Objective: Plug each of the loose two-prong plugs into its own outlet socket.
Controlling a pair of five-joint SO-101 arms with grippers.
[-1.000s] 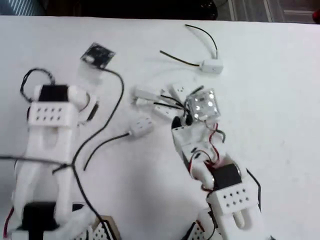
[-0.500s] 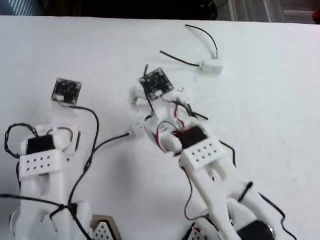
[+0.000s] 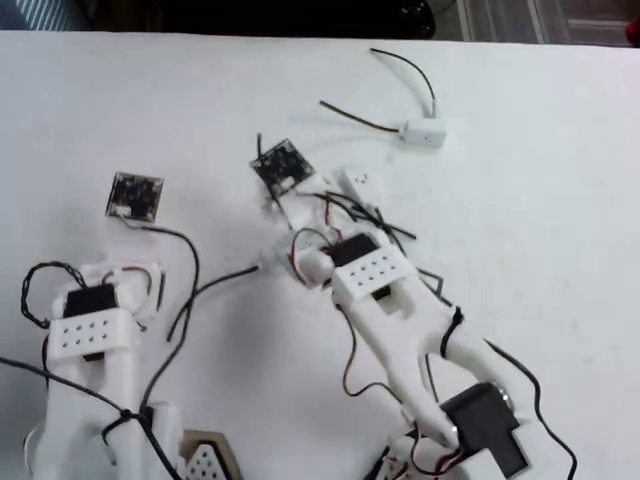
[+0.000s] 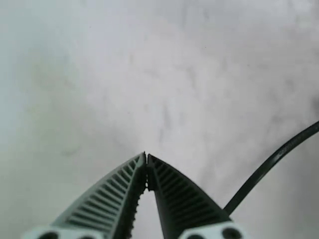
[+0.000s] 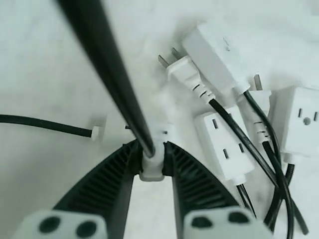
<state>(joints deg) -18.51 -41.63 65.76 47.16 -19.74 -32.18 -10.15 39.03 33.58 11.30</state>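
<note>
We have our right gripper (image 5: 151,149) squeezed tight on a white plug (image 5: 152,169), its cord (image 5: 99,64) pointing out ahead, the nearest socket (image 5: 224,147) lies face up just beside it, and our left gripper (image 4: 146,159) is closed on nothing, well apart.

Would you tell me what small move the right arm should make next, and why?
Probably lift the plug a little and swing it toward the nearest outlet socket, prongs toward the slots. The right gripper is shut on the plug's body with its cord trailing upward, and that socket lies close beside it with empty slots showing.
</note>
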